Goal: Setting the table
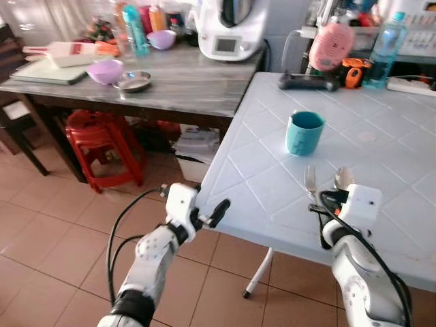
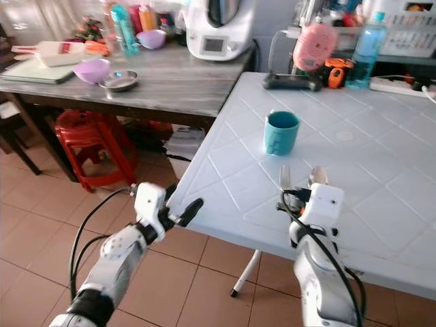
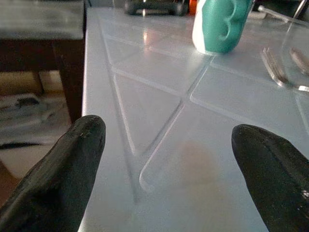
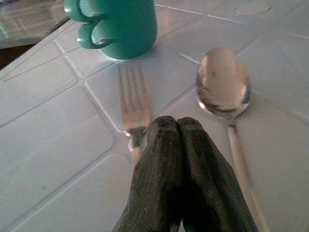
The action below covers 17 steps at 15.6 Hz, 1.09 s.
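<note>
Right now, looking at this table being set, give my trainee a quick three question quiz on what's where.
1. True or false: the fork lies between the teal mug and the spoon.
2. Which gripper has its fingers pressed together: left or right?
3. Multiple choice: the left gripper is A) over the mug, B) at the white table's near corner edge, C) on the grey counter.

Key: 1 false, fork and spoon lie side by side in front of the mug. 2 right gripper. 3 B.
</note>
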{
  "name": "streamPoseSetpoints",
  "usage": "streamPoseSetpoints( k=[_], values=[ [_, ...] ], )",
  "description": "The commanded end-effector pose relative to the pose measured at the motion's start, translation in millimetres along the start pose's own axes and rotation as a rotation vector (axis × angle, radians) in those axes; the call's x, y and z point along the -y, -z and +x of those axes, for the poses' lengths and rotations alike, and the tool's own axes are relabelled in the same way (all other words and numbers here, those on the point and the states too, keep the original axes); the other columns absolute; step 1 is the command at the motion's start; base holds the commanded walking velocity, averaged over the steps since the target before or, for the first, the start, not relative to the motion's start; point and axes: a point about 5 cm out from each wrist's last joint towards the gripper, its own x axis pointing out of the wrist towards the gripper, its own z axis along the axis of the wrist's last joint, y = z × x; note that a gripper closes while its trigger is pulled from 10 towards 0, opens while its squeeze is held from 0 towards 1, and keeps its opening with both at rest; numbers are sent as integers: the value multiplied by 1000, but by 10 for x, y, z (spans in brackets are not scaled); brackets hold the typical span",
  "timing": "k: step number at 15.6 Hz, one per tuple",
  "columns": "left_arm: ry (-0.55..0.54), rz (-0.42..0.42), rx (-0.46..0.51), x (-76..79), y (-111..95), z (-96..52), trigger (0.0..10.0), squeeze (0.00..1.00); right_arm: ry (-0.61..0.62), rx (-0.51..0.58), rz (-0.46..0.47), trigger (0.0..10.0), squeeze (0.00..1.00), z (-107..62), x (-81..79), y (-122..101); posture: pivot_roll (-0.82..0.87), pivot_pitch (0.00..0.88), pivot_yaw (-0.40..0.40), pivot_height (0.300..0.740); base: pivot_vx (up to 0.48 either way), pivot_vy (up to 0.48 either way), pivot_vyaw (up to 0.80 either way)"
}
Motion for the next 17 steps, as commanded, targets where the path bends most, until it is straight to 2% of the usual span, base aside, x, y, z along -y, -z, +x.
streamPoseSetpoints(
  k=[1,3,4,6,7,10,17],
  values=[
    [-15,10,-11,-59,-3,-22,10000,0,-18,24,1,10000,0,-8,-57,-58,-85,0,91,740,0,0,0],
    [-15,17,-11,-57,-7,-20,10000,0,-24,36,5,10000,0,-11,-60,-74,-83,0,89,740,0,0,0],
    [-15,19,-10,-55,-5,-20,10000,0,-30,48,7,10000,1000,-14,-60,-94,-82,0,89,740,0,0,0],
    [-12,21,-5,-44,-5,-19,10000,0,-62,74,14,10000,1000,-21,-93,-137,-80,0,87,740,0,0,0],
    [24,14,7,-16,-18,-23,10000,0,-77,75,-1,10000,1000,-24,-123,-154,-81,0,84,740,0,0,0],
    [207,-31,59,84,-101,-64,10000,0,-88,69,-25,10000,1000,-22,-147,-183,-81,0,80,740,0,0,0],
    [393,65,31,194,-170,-74,10000,0,-112,5,-49,10000,1000,-17,-79,-179,-89,0,81,740,0,0,0]
  ],
)
